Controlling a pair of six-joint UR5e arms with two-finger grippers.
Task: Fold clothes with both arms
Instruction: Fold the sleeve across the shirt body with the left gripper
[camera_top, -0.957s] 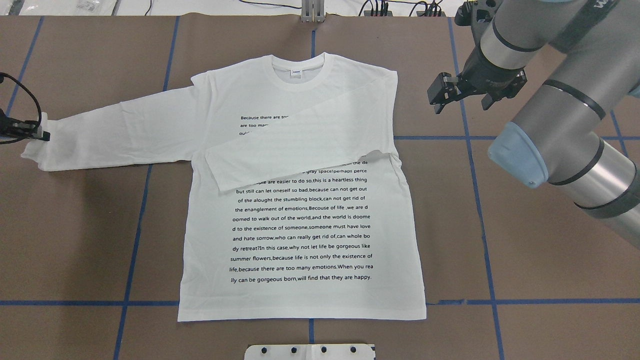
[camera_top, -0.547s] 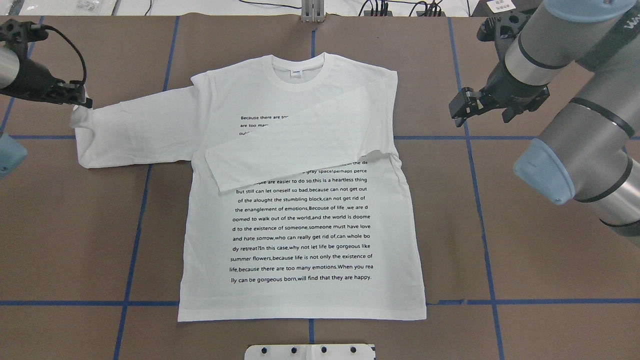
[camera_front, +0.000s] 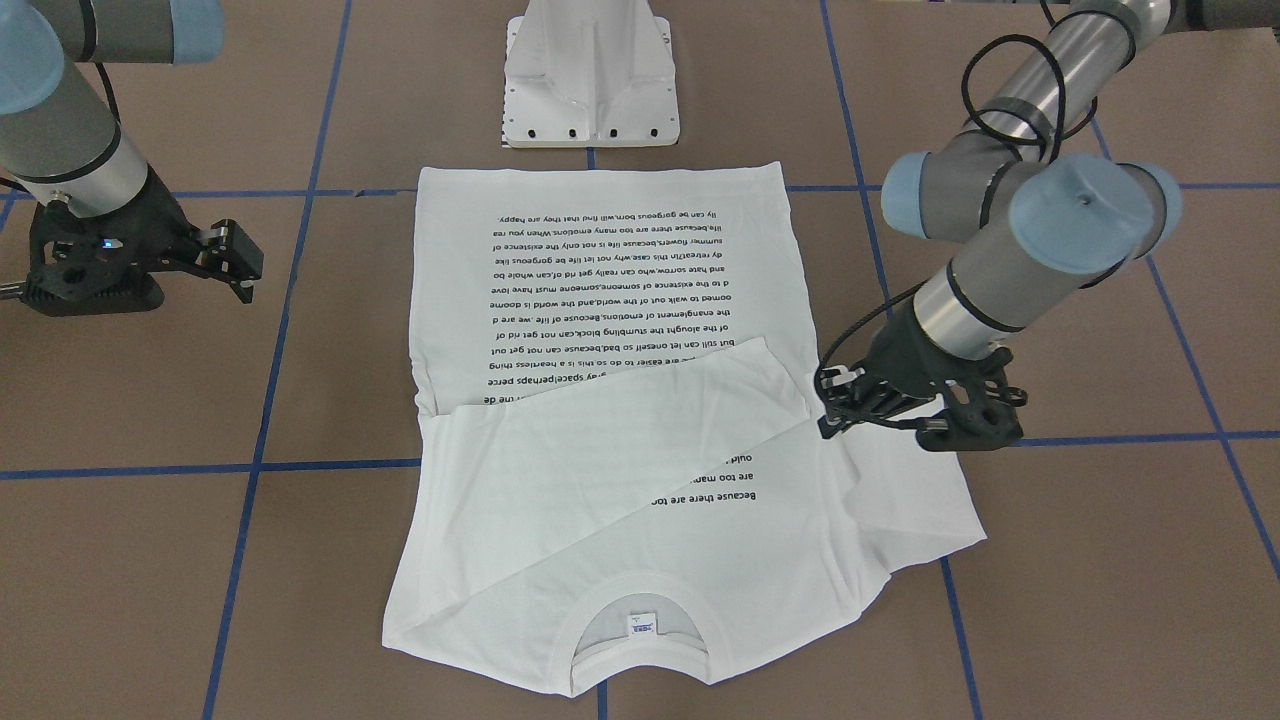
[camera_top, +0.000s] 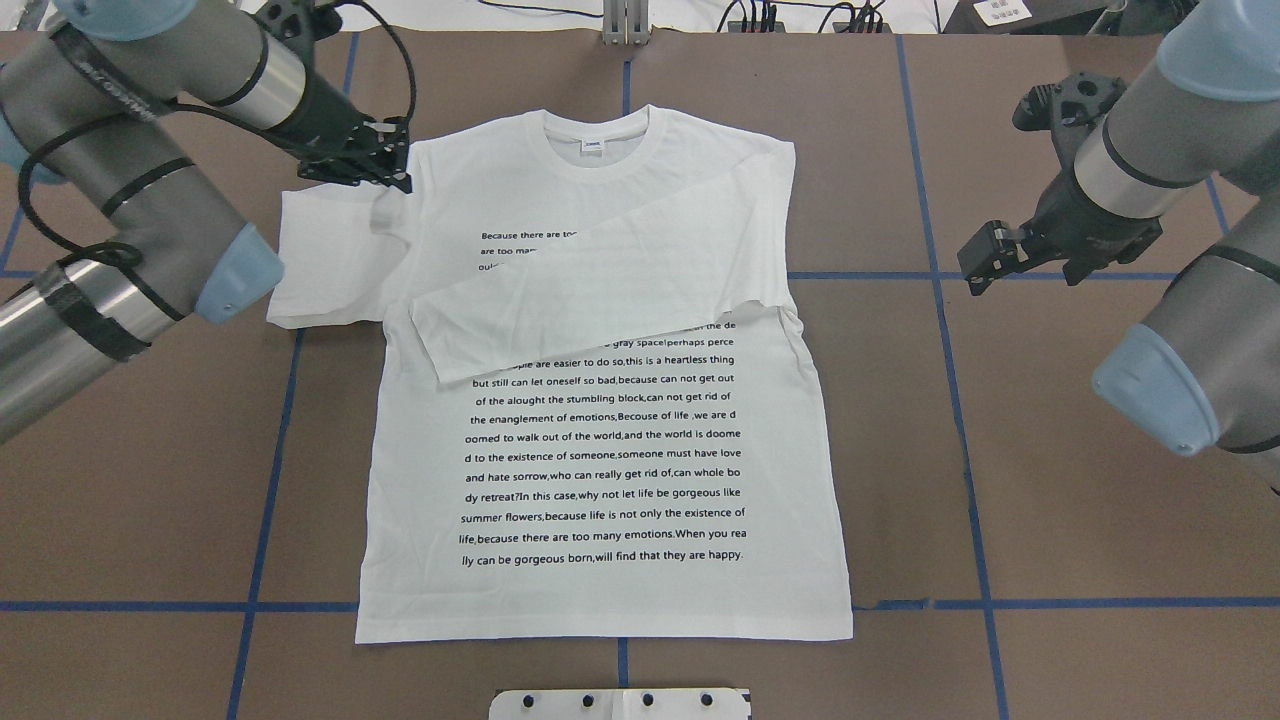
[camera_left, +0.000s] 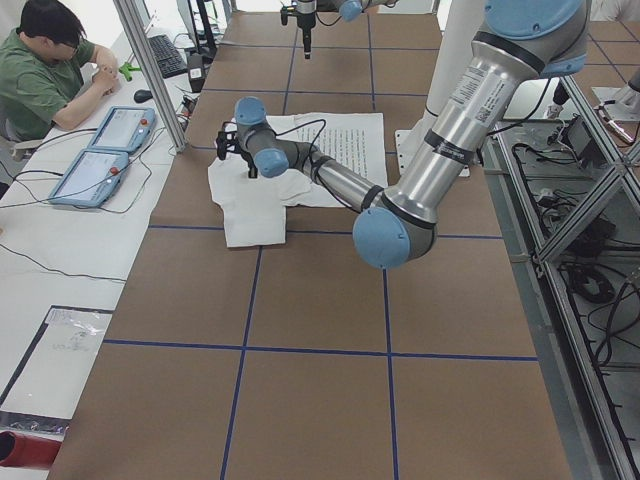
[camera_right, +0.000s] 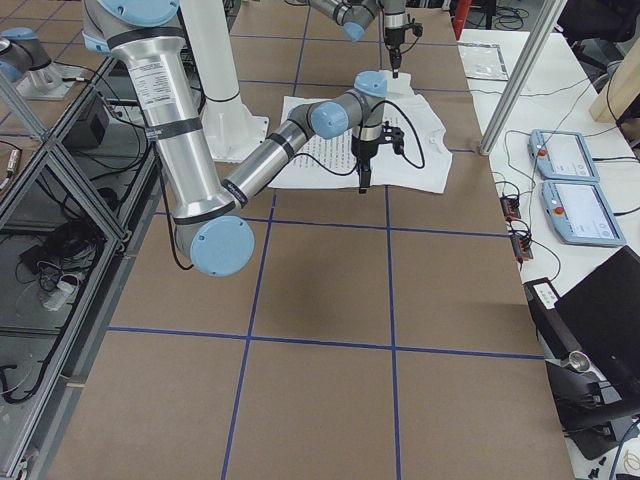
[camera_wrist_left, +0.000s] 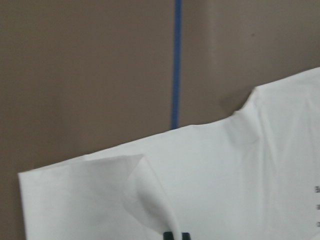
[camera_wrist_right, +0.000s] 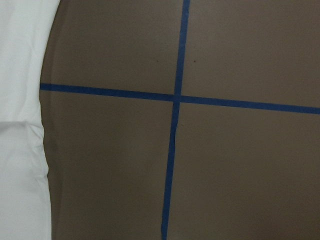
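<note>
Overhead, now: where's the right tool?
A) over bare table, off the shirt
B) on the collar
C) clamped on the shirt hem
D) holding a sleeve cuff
A: the right tool hangs over bare brown table to the side of the T-shirt, with no cloth between its fingers, and its wrist view shows only tabletop with the shirt's edge at the side.

The left arm (camera_top: 150, 200) bends at the elbow and reaches in low. The left tool (camera_top: 388, 172) has its fingers pinched tight on the shirt sleeve (camera_top: 320, 250). The right arm (camera_top: 1200, 300) is off to the side. The right tool (camera_top: 982, 260) has its fingers apart and holds nothing.
</note>
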